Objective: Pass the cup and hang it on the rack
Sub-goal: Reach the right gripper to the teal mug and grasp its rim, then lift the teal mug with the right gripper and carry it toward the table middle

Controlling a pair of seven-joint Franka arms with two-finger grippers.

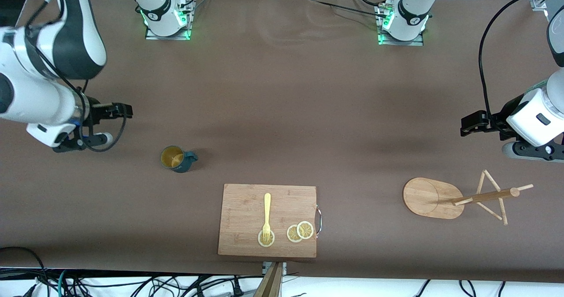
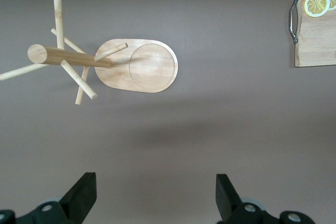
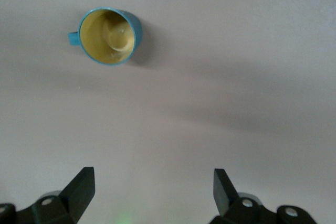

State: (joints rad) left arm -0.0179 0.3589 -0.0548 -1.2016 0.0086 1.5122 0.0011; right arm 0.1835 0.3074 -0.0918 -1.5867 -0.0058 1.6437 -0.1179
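Note:
The dark teal cup (image 1: 178,159) stands upright on the brown table toward the right arm's end, its yellowish inside showing; the right wrist view looks down on the cup (image 3: 108,36). My right gripper (image 1: 123,110) hangs open and empty above bare table, apart from the cup. The wooden rack (image 1: 429,198) stands on its oval base toward the left arm's end, with thin pegs angling off its pole (image 1: 484,196). My left gripper (image 1: 469,124) hovers open and empty above the table near the rack (image 2: 142,65). Between its fingers (image 2: 84,195) only bare table shows.
A rectangular wooden cutting board (image 1: 238,200) lies near the table's front edge between cup and rack. It carries a yellow fork (image 1: 266,215) and lemon slices (image 1: 300,232), and a metal handle (image 2: 294,19) sits on its rack-side edge.

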